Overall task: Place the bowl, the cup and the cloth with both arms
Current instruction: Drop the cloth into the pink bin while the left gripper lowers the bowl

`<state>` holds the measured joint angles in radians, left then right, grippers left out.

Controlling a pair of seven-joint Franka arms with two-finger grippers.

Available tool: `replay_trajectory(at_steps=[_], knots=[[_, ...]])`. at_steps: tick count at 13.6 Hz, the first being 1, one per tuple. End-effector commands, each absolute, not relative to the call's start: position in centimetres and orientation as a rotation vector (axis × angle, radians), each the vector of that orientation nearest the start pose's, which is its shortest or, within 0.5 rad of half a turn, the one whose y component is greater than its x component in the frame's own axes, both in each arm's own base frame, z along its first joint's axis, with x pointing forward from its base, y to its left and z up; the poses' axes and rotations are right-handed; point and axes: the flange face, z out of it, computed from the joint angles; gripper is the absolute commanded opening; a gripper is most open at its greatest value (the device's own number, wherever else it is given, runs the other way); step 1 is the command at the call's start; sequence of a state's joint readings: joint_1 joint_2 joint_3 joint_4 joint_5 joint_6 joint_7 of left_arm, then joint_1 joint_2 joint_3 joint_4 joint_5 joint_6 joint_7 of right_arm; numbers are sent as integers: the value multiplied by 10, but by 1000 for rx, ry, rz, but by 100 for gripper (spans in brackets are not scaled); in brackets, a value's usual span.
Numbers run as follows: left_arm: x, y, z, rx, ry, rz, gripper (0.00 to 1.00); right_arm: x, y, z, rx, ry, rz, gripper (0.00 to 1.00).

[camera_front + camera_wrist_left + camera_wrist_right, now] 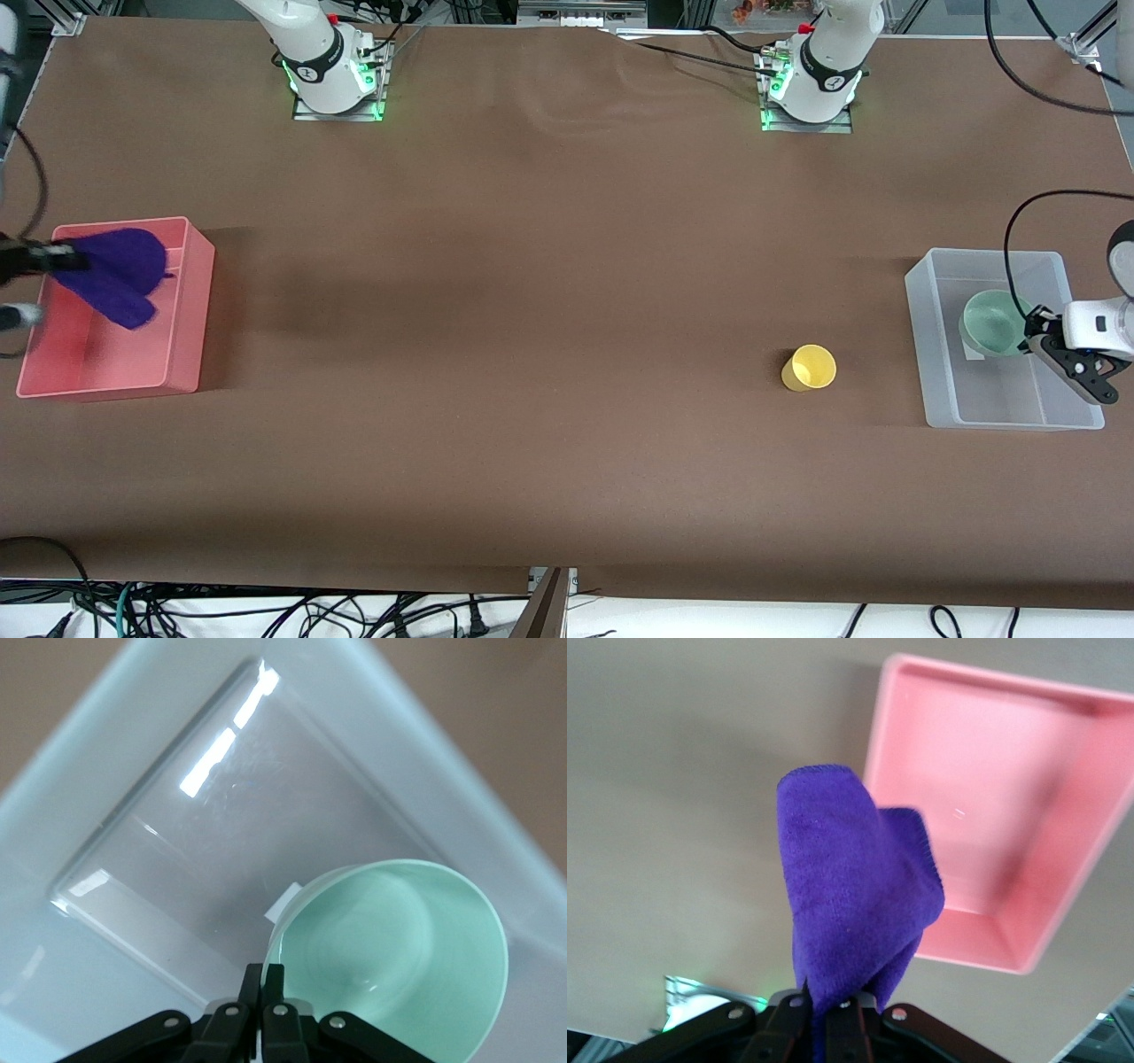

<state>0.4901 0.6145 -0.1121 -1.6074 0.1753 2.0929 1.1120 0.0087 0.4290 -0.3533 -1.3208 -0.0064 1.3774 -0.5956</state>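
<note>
Three task items logged. Bowl (992, 323): pale mint green, held up over the clear plastic bin (939, 372) at the left arm's end of the table, tilted so its opening faces partly sideways. Left gripper (1033, 334) is clamped on the bowl's rim; in the left wrist view the two fingers (251, 985) sit pressed together with the rim (273, 983) pinched between them, the bowl's inside (399, 957) open to that camera and the bin's floor (195, 859) showing under it.

Cup (809, 368): plain yellow, no handle, standing upright on the brown table (549, 292), mouth facing up. It stands near the bin, toward the right arm's end from it, apart from it and untouched by either gripper.

Cloth (115, 273): purple, bunched, hanging from the right gripper (62, 259) over the pink bin (190, 301) at the right arm's end of the table. Right wrist view: fingers closed on the top of the cloth (850, 895), which droops in a thick fold, with the pink bin (1063, 859) under it and off to one side.

Both arm bases (332, 66) (815, 80) stand along the table edge farthest from the front camera, green lights lit.
</note>
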Motion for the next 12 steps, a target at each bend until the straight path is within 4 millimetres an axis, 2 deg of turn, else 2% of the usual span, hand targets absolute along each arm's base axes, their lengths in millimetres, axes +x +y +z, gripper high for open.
replay_trajectory(at_steps=[1, 2, 3, 4, 5, 6, 7, 8, 9, 10, 11, 12], knots=[[631, 283, 237, -2887, 1283, 203, 0, 600, -224, 461, -3033, -378, 620, 0], [630, 282, 233, -2895, 1283, 206, 2, 594, -234, 443, -3025, -357, 629, 0], [630, 282, 232, -2899, 1279, 209, 32, 588, -242, 421, -3012, -350, 636, 0], [631, 281, 233, -2896, 1284, 203, 93, 582, -250, 400, -3003, -353, 639, 0], [634, 278, 242, -2890, 1285, 201, 100, 575, -258, 384, -3001, -346, 638, 0], [638, 271, 259, -2878, 1284, 181, 100, 569, -264, 369, -3002, -335, 637, 0], [642, 257, 284, -2866, 1299, 180, 100, 566, -267, 355, -3003, -328, 636, 0], [648, 239, 311, -2872, 1281, 178, 100, 564, -270, 349, -3008, -314, 632, 7], [655, 216, 336, -2890, 1250, 175, 100, 566, -270, 345, -3011, -309, 628, 79], [662, 192, 353, -2924, 1219, 193, 100, 569, -268, 354, -3004, -296, 592, 100], [668, 168, 368, -2971, 1137, 215, 100, 576, -264, 369, -3015, -287, 539, 100], [674, 135, 375, -3014, 1036, 246, 100, 589, -258, 394, -3034, -313, 484, 100]])
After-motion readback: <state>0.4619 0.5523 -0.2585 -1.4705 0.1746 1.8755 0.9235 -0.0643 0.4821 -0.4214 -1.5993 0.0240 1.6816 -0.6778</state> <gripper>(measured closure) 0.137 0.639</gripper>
